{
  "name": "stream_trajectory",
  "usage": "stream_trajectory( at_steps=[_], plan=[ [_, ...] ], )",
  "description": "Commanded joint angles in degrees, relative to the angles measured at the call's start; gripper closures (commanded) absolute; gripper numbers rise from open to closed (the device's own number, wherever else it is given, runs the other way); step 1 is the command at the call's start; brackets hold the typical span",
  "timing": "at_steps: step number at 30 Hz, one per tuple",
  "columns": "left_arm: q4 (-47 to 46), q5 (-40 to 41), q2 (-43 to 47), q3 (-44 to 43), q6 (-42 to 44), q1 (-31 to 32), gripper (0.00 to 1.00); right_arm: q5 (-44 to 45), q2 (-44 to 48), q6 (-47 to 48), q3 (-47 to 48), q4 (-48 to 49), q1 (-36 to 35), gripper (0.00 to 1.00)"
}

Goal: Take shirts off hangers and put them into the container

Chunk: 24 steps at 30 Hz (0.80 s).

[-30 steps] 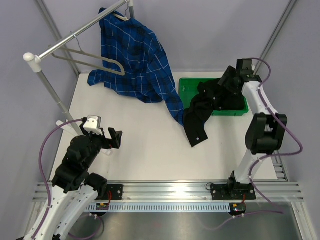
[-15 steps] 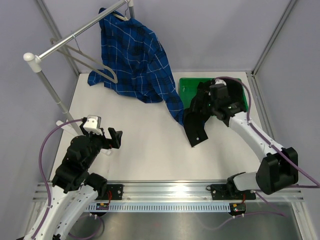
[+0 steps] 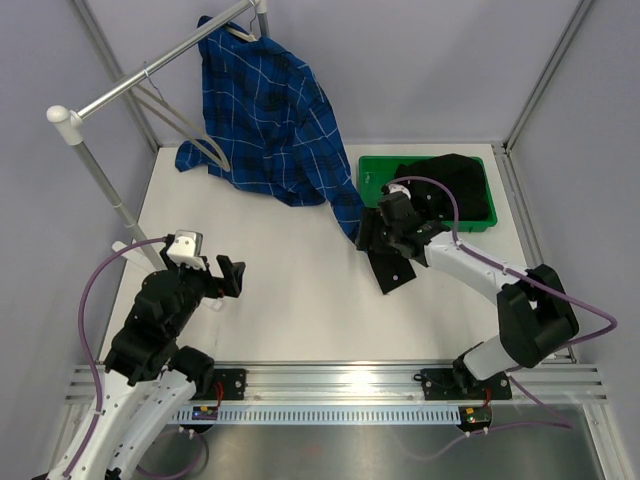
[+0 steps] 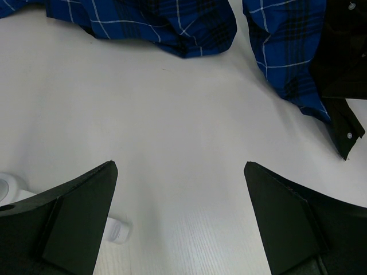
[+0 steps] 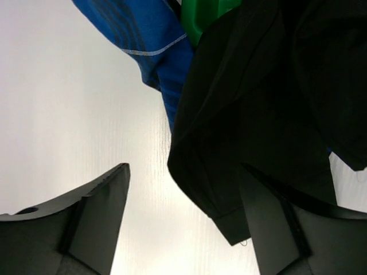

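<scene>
The black shirt (image 3: pixel 445 180) lies bunched in the green container (image 3: pixel 370 172), with one sleeve (image 3: pixel 392 265) trailing out onto the table. My right gripper (image 3: pixel 385 225) hovers low over that sleeve. In the right wrist view it (image 5: pixel 184 169) is open, and the black sleeve (image 5: pixel 246 132) lies between its fingers, the cuff beside the right finger. The blue plaid shirt (image 3: pixel 265 110) hangs on a hanger from the rail, its hem resting on the table. An empty hanger (image 3: pixel 178 122) dangles from the rail. My left gripper (image 3: pixel 225 275) stands open over bare table (image 4: pixel 180 164).
The silver rail with its white end cap (image 3: pixel 60 115) crosses the back left on a slanted post (image 3: pixel 105 190). A small white foot (image 4: pixel 117 231) sits by my left fingers. The plaid sleeve (image 5: pixel 152 34) lies beside the container's corner (image 5: pixel 200 14).
My right arm swung from over the container, left and down to the trailing sleeve, leaving the black shirt in the container. The empty hanger has swung on the rail. The left arm stayed put.
</scene>
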State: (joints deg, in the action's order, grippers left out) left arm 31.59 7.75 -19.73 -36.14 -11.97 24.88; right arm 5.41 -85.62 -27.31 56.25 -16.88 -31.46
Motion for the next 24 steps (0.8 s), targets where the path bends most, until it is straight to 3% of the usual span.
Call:
stream_trajectory(
  at_steps=[1,4,11,18,21,24],
  plan=[
    [-2.24,0.6,-0.58,0.28,-0.34,-0.19,0.01,2.76,-2.69,-0.81,0.96,4.31,-0.44,0.19],
    [-2.24,0.51,-0.75,0.19,-0.34,-0.19,0.01,3.46,-4.11,-0.81,1.85,4.66,-0.53,0.25],
    [-2.33,0.16,-0.84,0.28,-0.34,-0.19,0.01,8.73,-6.05,-0.2,3.25,2.74,-0.53,0.51],
    [-2.5,-0.19,-1.02,0.28,-0.34,-0.19,0.01,14.18,-2.19,2.7,4.57,-0.86,-0.27,0.9],
    [-2.42,-0.28,-1.02,0.19,-0.34,-0.19,0.01,16.56,-0.78,4.28,7.03,-4.11,0.35,0.99],
    [-2.5,-0.45,-0.93,0.28,-0.34,-0.19,0.01,16.74,0.37,5.69,9.49,-5.52,1.4,1.0]
  ],
)
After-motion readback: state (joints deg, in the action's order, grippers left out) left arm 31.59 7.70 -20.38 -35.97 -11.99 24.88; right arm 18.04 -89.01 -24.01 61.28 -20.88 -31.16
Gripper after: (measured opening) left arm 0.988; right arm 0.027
